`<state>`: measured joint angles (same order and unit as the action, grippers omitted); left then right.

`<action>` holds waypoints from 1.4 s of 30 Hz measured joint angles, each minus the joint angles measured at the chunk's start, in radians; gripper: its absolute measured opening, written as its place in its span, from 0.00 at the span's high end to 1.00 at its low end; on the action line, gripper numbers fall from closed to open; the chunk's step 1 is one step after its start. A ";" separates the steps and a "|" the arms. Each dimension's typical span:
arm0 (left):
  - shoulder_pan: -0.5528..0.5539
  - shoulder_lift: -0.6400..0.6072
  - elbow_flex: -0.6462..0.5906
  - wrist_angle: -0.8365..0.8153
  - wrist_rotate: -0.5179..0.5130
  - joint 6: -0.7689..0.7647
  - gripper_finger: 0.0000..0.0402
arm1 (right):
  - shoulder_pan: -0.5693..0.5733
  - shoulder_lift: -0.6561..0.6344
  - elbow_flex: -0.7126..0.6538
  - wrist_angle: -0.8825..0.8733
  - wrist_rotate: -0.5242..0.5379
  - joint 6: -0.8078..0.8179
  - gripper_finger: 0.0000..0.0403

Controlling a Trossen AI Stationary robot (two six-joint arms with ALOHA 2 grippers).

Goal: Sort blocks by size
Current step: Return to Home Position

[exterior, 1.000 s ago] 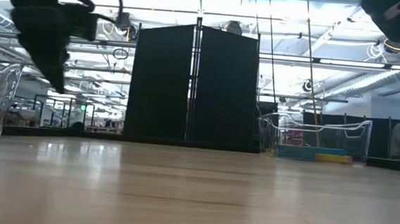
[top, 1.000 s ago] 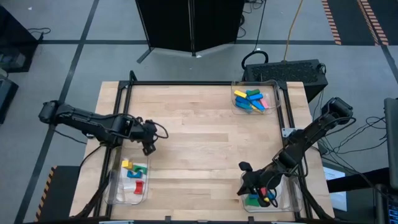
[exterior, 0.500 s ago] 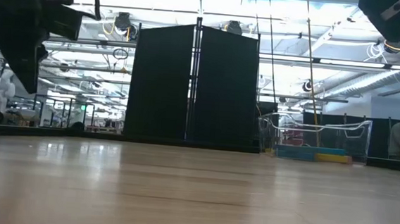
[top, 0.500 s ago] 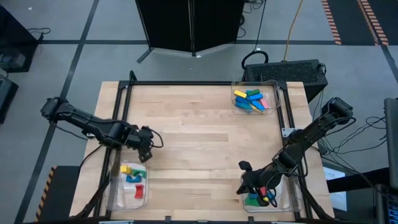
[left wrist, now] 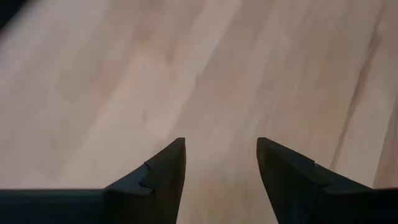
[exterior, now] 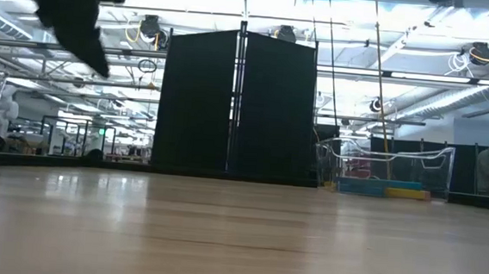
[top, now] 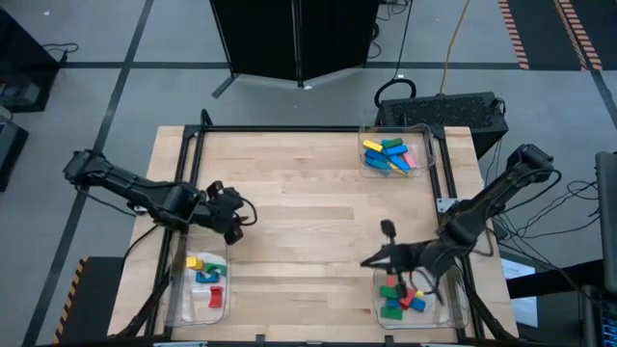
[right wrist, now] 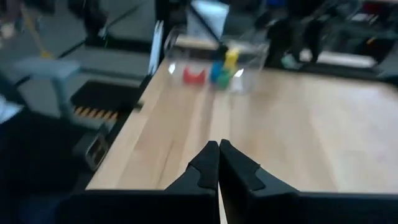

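The wooden table (top: 308, 202) is taken in from overhead, with a dark arm reaching in from each side. The left arm (top: 125, 188) is stretched in from the left edge. The left gripper (top: 231, 222) is held over bare wood, just past the upper edge of the lower left tray (top: 191, 306) as seen from above. Its fingers (left wrist: 168, 168) are spread apart, and only plain wood grain is seen between them.

The right arm (top: 492, 198) is folded in from the right edge. The right gripper (top: 369, 260) is held by the upper left corner of the lower right tray (top: 441, 313) and is pointed across the table. Its fingers (right wrist: 205, 168) are pressed together, and nothing is gripped.

A third clear tray, the upper right tray (top: 425, 170), is set at the far right corner.

And now the blocks, all of them in trays. The far blocks (top: 390, 156), in yellow, blue, green and pink, are heaped in the upper right tray. The near-left blocks (top: 207, 277), in yellow, blue, green and red, are gathered in the lower left tray. The near-right blocks (top: 390, 310), in green, red and blue, are gathered in the lower right tray.
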<state>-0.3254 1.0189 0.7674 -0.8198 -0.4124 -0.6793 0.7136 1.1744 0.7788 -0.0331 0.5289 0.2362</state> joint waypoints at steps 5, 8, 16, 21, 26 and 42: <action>-0.043 -0.050 0.044 0.042 -0.129 0.109 0.51 | 0.004 -0.115 0.001 -0.063 0.071 -0.021 1.00; -0.083 -0.103 0.048 0.054 -0.198 0.142 0.55 | 0.004 -0.168 0.001 -0.144 0.143 -0.016 1.00; -0.191 -0.243 0.049 0.063 -0.400 0.205 0.77 | 0.003 -0.245 0.001 -0.170 0.306 -0.095 1.00; -0.229 -0.309 0.049 0.123 -0.477 0.323 0.92 | -0.032 -0.286 0.001 -0.183 0.419 -0.100 1.00; -0.239 -0.360 0.028 0.227 -0.486 0.484 0.99 | -0.089 -0.364 0.001 -0.289 0.420 -0.069 1.00; -0.237 -0.443 -0.204 0.523 -0.422 0.660 1.00 | -0.168 -0.716 -0.233 -0.292 0.363 -0.043 1.00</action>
<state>-0.5625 0.5761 0.5636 -0.2968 -0.8339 -0.0188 0.5460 0.4586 0.5455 -0.3251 0.8921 0.1932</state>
